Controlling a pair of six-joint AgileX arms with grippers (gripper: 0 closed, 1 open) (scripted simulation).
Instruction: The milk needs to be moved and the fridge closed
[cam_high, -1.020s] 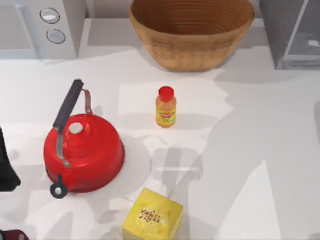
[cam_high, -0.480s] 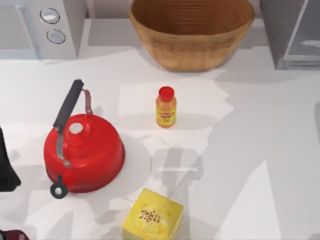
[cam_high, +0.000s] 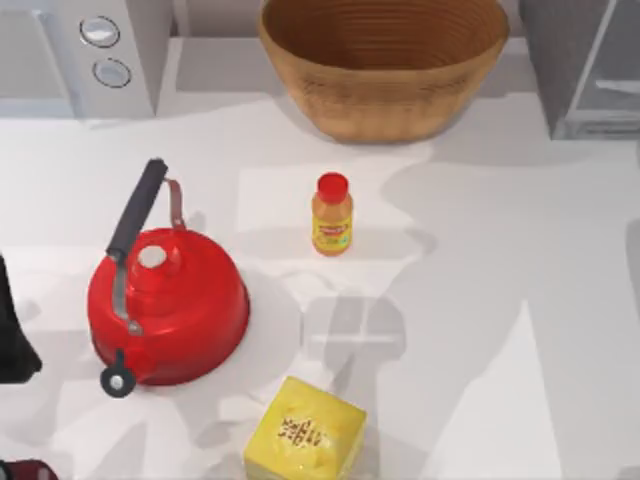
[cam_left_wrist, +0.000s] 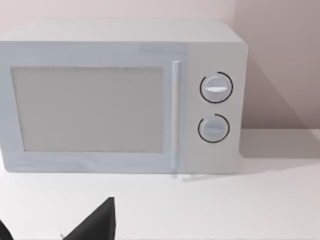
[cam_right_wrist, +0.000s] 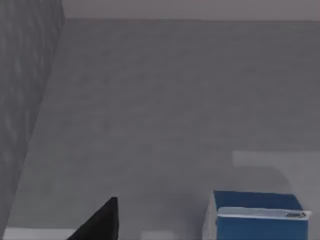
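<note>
Your right wrist view looks into the fridge (cam_right_wrist: 165, 110): grey walls, with the milk (cam_right_wrist: 257, 215) standing on its floor, blue top toward you. One dark fingertip (cam_right_wrist: 97, 222) of the right gripper shows near the carton; you cannot tell how wide its fingers are. From above, the fridge (cam_high: 585, 65) stands at the table's (cam_high: 520, 300) far right corner. Your left arm (cam_high: 15, 340) sits parked at the left edge, facing the microwave (cam_left_wrist: 120, 97), finger state unclear.
</note>
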